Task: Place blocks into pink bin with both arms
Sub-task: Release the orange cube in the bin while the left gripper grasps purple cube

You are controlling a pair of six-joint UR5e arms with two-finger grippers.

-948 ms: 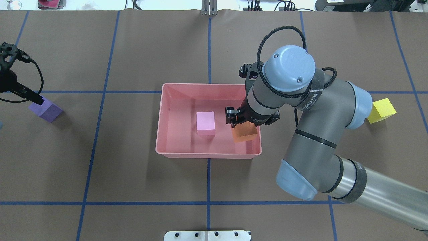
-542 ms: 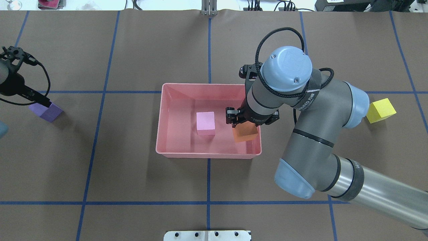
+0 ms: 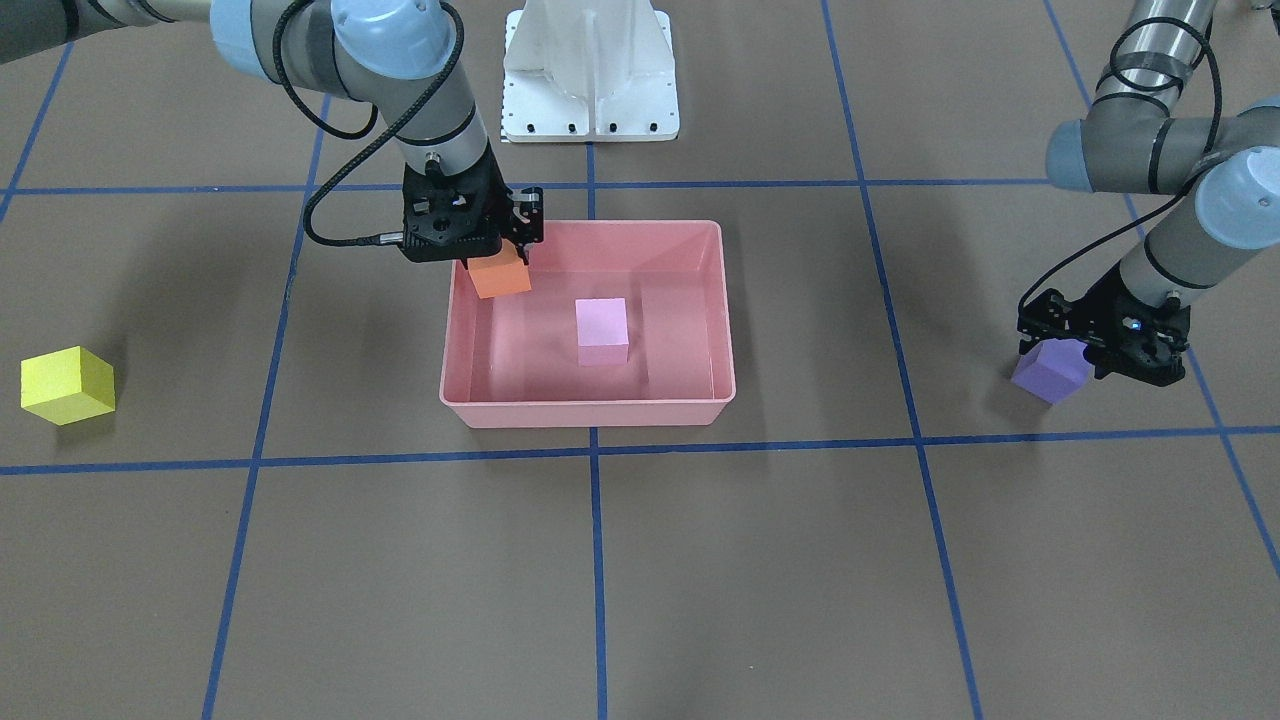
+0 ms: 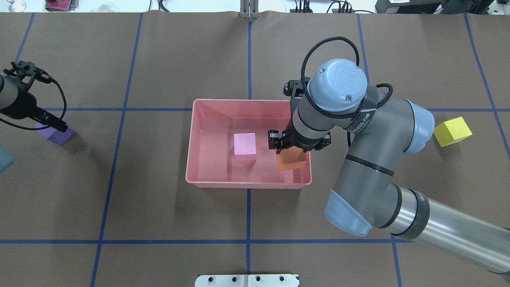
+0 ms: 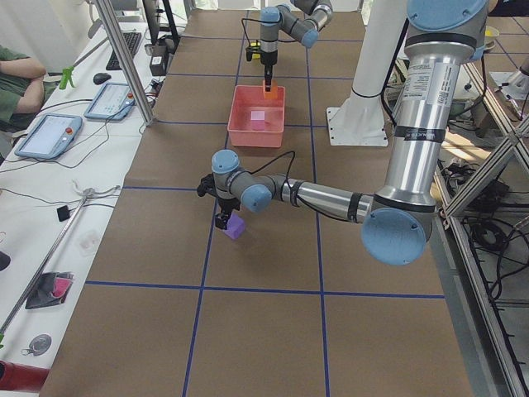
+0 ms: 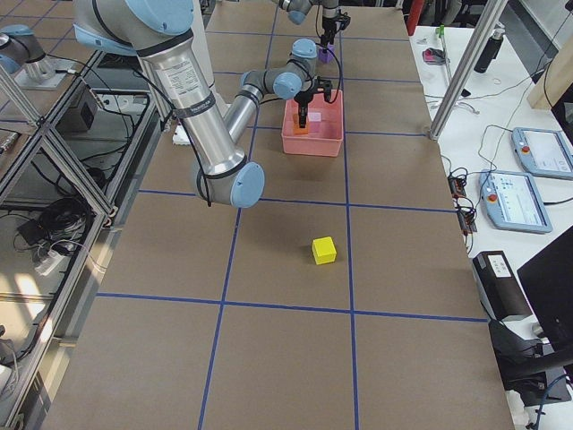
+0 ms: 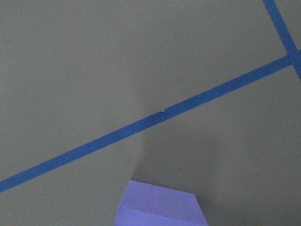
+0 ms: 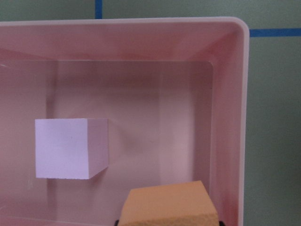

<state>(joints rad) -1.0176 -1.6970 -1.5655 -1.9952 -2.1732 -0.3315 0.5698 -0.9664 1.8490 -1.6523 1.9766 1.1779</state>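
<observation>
Lilac cube [image 4: 244,146] in pink bin [image 4: 247,184], orange [image 4: 293,162] maybe hovering, purple [image 3: 1048,375], yellow [image 4: 452,131] outside

Bright diffuse overhead light, soft shadows lay on the table [image 4: 159,59] beside the pink bin [image 4: 194,135], faint sheen marked its floor, orange block [image 8: 167,205] was evenly lit, focus was sharp

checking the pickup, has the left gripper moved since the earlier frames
Yes. In the overhead view the left gripper has slid rightward over the purple block.
</observation>
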